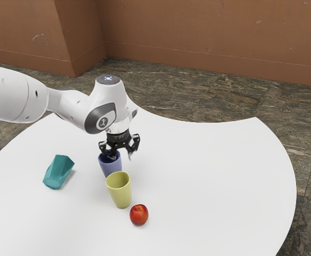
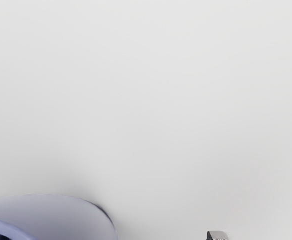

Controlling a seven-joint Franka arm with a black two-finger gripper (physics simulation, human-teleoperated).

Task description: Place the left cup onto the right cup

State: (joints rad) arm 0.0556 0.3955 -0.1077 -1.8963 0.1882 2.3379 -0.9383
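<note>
The only marking on the arm is a small pale sign on the grey round cap [image 1: 102,122] at its wrist joint, and it is too small to read. A blue light [image 1: 109,78] glows on top of the same joint.

The white arm [image 1: 33,98] comes in from the left of the exterior view, left of centre, and bends down at the wrist so the hand points straight at the white round table [image 1: 214,176]. The black gripper [image 1: 120,154] hangs just over the lavender cup [image 1: 110,165], its 2 fingers spread apart and gripping nothing. One finger sits over the cup's mouth, the other just past its rim on the right.

The lavender cup stands upright a little left of centre. The yellow-green cup [image 1: 119,190], also upright, stands just beside it, lower in the frame. A red apple [image 1: 139,214] lies near that one, lower right. A teal cup-like thing [image 1: 58,172] leans tilted at the left, apart from the others.

In the wrist view the lavender cup's rim [image 2: 46,217] curves beside a dark fingertip [image 2: 217,235], with bare table [image 2: 146,100] beyond.
</note>
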